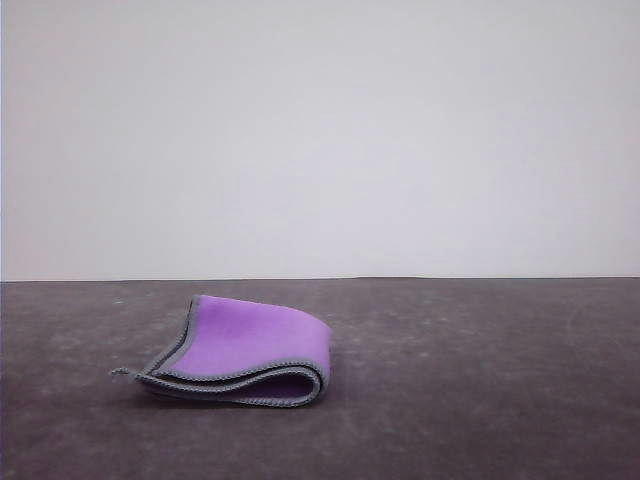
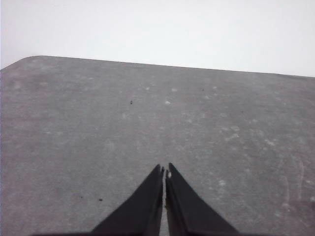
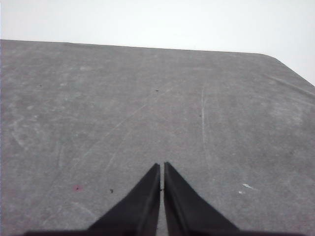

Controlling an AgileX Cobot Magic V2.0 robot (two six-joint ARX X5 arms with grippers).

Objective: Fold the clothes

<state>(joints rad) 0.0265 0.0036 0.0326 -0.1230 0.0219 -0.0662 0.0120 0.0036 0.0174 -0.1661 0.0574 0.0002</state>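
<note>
The clothes [image 1: 250, 350], a small soft cloth, lie folded over on the dark table, left of centre in the front view. The bright purple face is outward and the light grey stitched edging runs along the stacked front edges. One corner sticks out at the left. My left gripper [image 2: 164, 171] is shut, its black fingers meeting over bare table with nothing between them. My right gripper [image 3: 162, 166] is shut as well, held over bare tabletop.
The dark grey table [image 1: 480, 380] is scuffed and scratched. Its far edge meets a plain white wall [image 1: 320, 140]. A rounded table corner [image 2: 29, 58] shows in the left wrist view and another rounded corner [image 3: 275, 58] in the right wrist view.
</note>
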